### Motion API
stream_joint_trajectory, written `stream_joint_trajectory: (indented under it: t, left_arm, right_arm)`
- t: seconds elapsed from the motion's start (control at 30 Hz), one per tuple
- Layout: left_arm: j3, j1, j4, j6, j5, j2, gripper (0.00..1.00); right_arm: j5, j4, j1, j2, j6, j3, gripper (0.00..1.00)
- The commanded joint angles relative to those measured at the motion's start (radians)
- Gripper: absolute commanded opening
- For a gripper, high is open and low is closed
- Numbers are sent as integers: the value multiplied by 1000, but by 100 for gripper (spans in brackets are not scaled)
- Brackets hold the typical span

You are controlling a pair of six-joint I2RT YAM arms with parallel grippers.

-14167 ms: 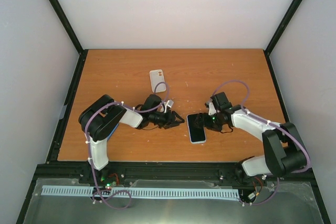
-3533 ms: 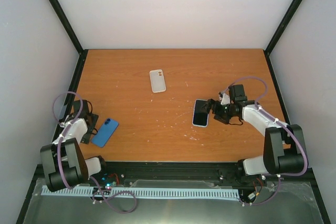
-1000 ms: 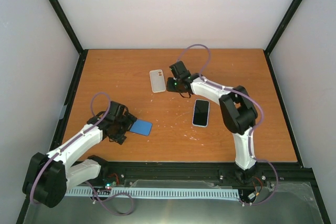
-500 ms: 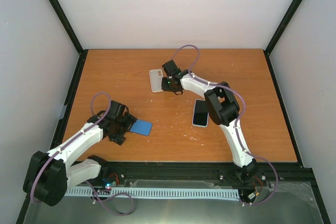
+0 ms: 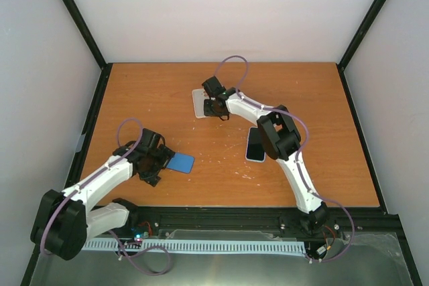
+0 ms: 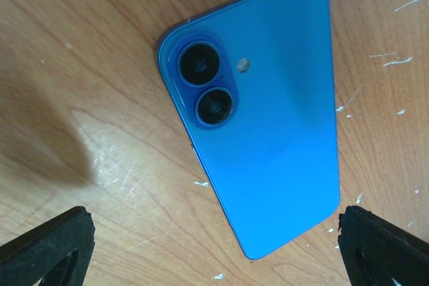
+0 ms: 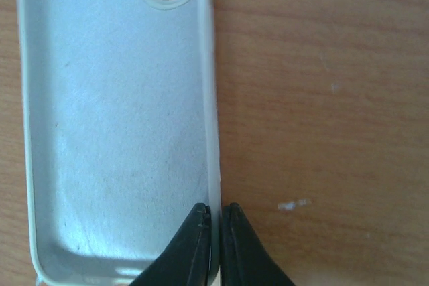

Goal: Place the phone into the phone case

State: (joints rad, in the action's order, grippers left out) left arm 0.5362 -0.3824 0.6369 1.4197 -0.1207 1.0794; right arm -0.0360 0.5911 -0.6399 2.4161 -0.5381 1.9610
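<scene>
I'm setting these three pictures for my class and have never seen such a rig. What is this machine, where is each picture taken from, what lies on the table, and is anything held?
This is a pair of robot arms bolted at the near edge of a wooden table. Each arm ends in a two-finger gripper. The wide picture comes from a fixed camera above and behind them, with the left arm on the left and the right arm reaching far across. The two close-ups come from cameras on the wrists.

Three things lie on the table: a blue phone lying screen down, a pale soft phone case lying open side up, and a dark-screened phone with a pale rim.

The left gripper stands open by the blue phone and holds nothing. The right gripper is shut, pinching the pale case's side wall.
</scene>
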Motion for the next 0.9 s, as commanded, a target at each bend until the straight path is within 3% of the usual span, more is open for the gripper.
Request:
stream_joint_trajectory:
  t: [0.0,0.37,0.7,0.87]
  left_arm:
    - [45,4,10,22,-24,45,100]
    - [169,4,84,97,-103,230,100]
    - [228,4,129,281,-75,263,99]
    - [272,4,159,317,-34,312,98]
  right_arm:
    - [-41,64,-23,-87,16,-81,5]
    - [-22,-87,-91,-483,-78,-635,3]
    - [-64,-170,-176,-701,-199,-956,6]
    - [-56,-194,-196,-733,-213,-1016,16]
